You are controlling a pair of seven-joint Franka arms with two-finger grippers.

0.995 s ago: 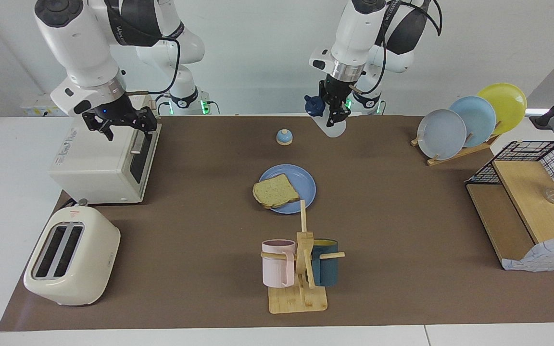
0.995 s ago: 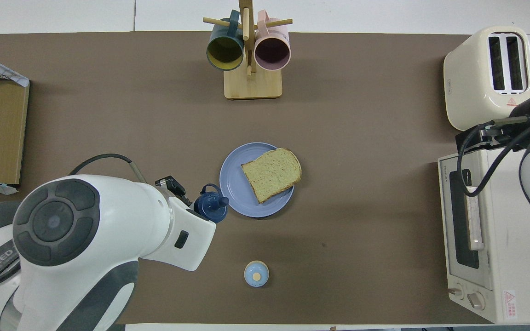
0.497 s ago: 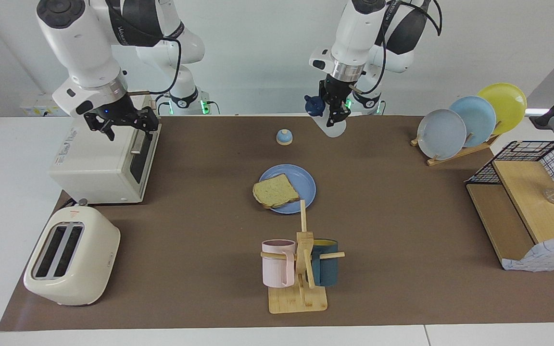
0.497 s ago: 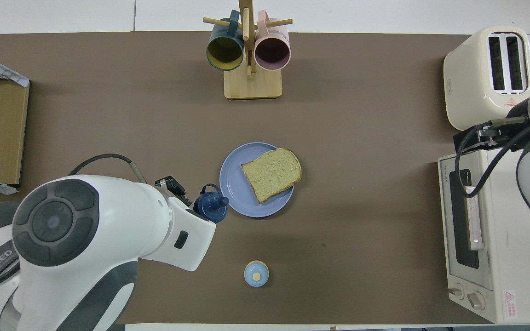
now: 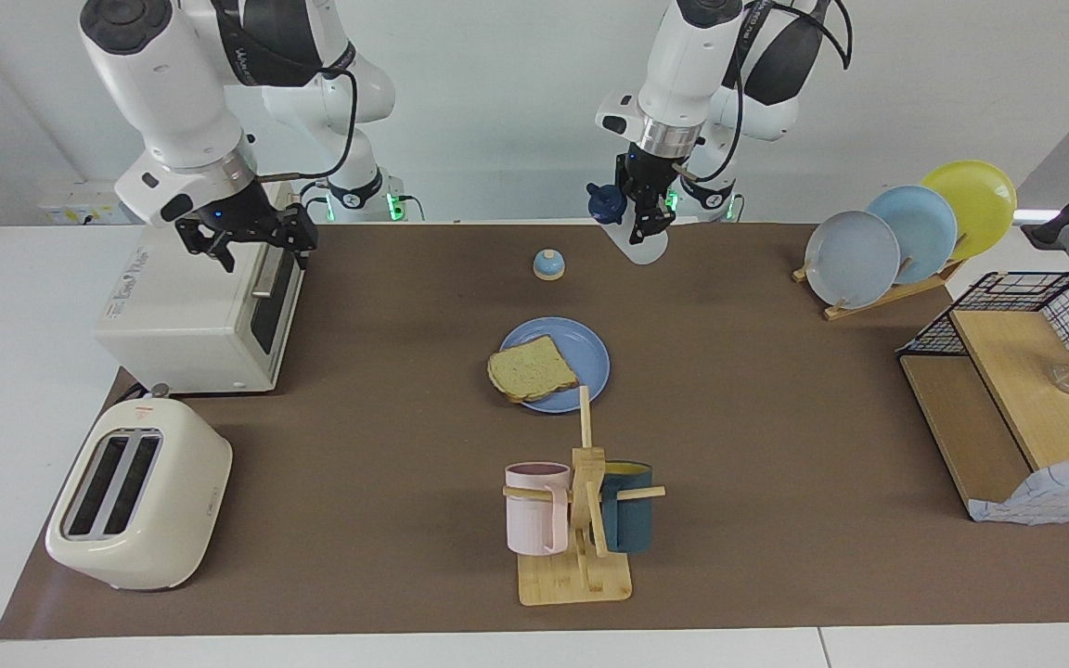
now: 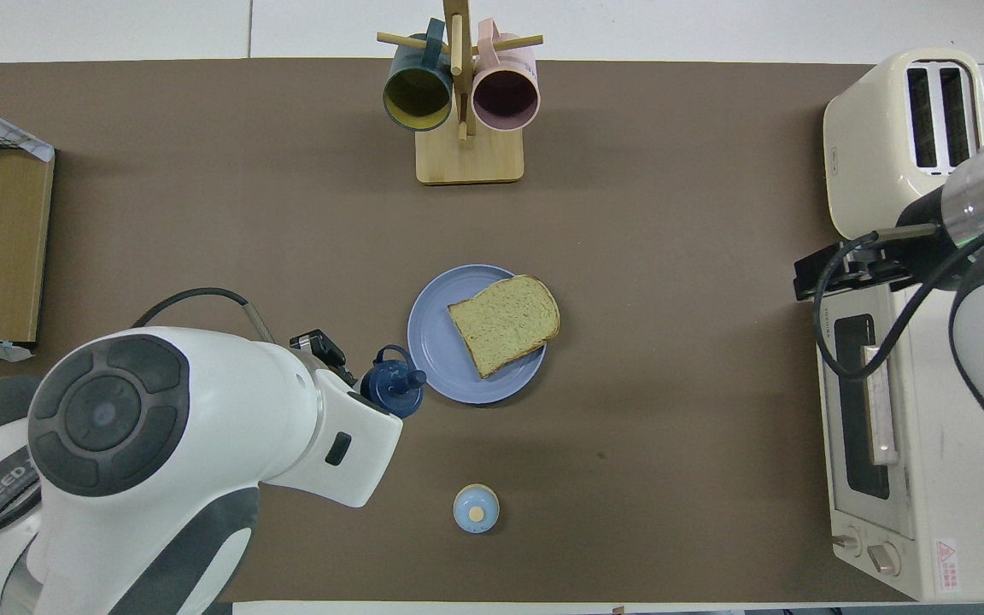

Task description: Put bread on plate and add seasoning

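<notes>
Two fingers of my left gripper (image 5: 643,211) clamp the seasoning (image 5: 632,228), tilted above the table short of the plate (image 5: 590,348) carrying the bread (image 5: 531,367); my right gripper (image 5: 247,234), open and empty, has drifted over the oven (image 5: 186,311), leaving pouring ahead.

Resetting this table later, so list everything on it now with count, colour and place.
bread: 1, tan, on plate, overhanging its edge
plate: 1, periwinkle, mid-table
bottle: 1, white with navy cap, held tilted in the air
bell: 1, blue, nearer the robots than plate
mugs: 2, pink and teal, on wooden stand
rack plates: 3, grey-blue, light blue, yellow, left arm's end
shelf: 1, wood and wire, left arm's end
oven: 1, white, right arm's end
toaster: 1, cream, right arm's end
left gripper: shut on bottle
right gripper: open, over oven
</notes>
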